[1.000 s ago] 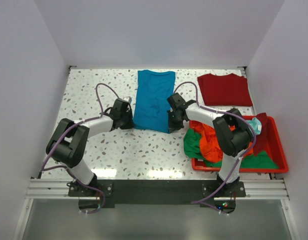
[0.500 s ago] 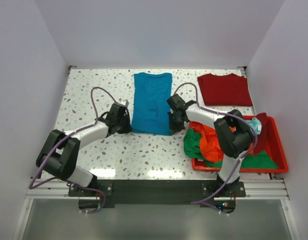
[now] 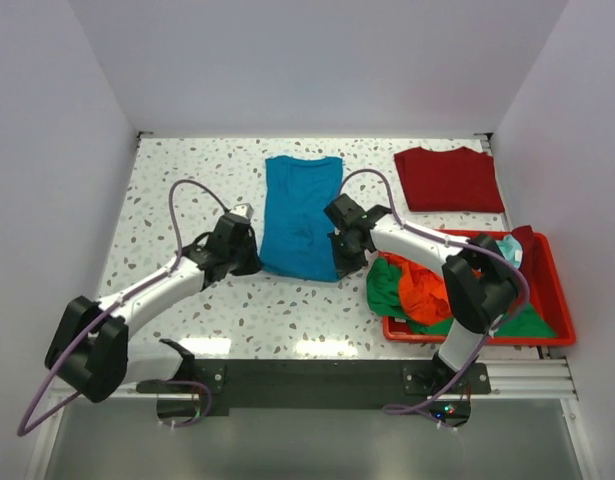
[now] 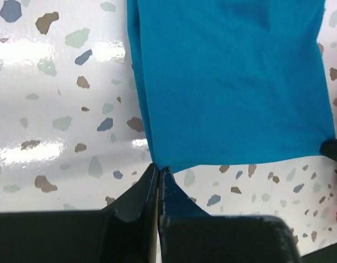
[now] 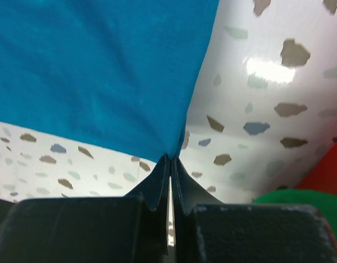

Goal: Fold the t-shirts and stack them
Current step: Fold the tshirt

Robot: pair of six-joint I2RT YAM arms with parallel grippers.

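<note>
**Near hem pinched at both corners, shirt being pulled nearer**

On the speckled tabletop (image 3: 187, 180), the teal-blue t-shirt (image 3: 299, 210) lies flat as a long narrow panel running away from the arms. It takes up the middle of the surface, and everything below is placed from it.

To its far right lies the dark red t-shirt (image 3: 449, 180), flat and squared, well apart from it. To its near right sits the red bin (image 3: 552, 290), holding a loose heap of orange (image 3: 422, 285), green (image 3: 382, 285) and pale aqua (image 3: 512, 250) cloth.

Your left gripper (image 4: 159, 172) is closed on the shirt's near-left hem corner, and your right gripper (image 5: 171, 164) is closed on the near-right corner. On each, the fingers are pressed together with blue cloth pinched between them.

The step in hand looks like pulling the whole shirt toward the bases by its near hem. For that, you would raise both corners together and keep the hem taut and level. Then draw it toward the bases and lay it down square. Stacking would come after.

No brand, label or lettering can be read on any cloth or on the bin.
</note>
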